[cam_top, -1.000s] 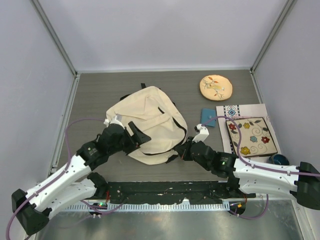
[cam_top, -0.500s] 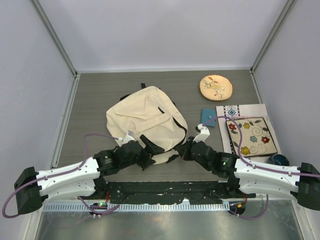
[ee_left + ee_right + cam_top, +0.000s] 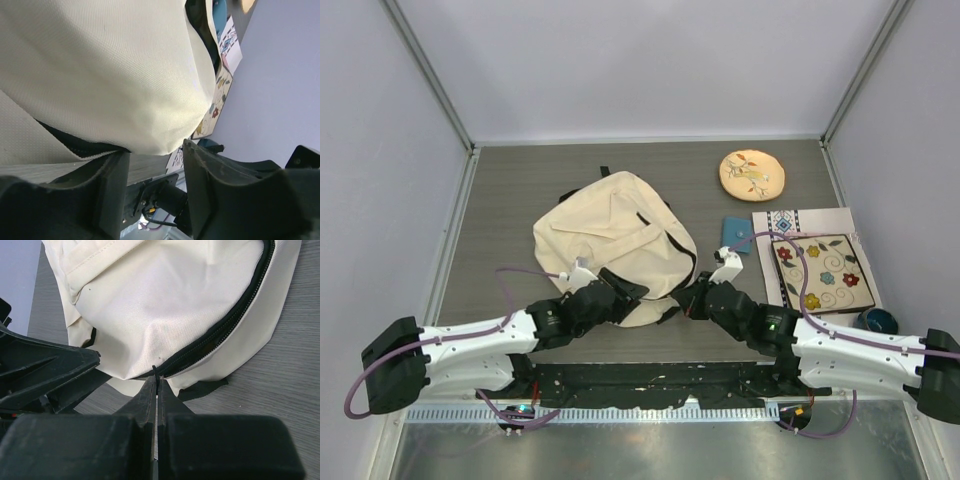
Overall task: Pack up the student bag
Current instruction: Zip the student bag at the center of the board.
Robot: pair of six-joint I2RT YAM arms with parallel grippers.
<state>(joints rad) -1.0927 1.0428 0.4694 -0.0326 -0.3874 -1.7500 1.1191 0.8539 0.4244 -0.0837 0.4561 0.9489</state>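
The left tool (image 3: 632, 290) has swung from the left flank of the student bag (image 3: 610, 225), lying in the middle of the counter (image 3: 500, 190), to its near edge, jaws apart yet narrowing over the cream lip, while the right tool (image 3: 156, 382) stays clamped on the zipper pull (image 3: 156, 371), so unzipping looks next.

Overhead, wrist close-ups on student bag (image 3: 610, 235)

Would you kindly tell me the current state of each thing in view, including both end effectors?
Bag, lying flat; zip looks partly open where visible.
Left end effector, open, at the bag's near edge.
Right end effector, shut on the zip pull.
Disc, lying flat, untouched.
Floral mat, lying flat, untouched.
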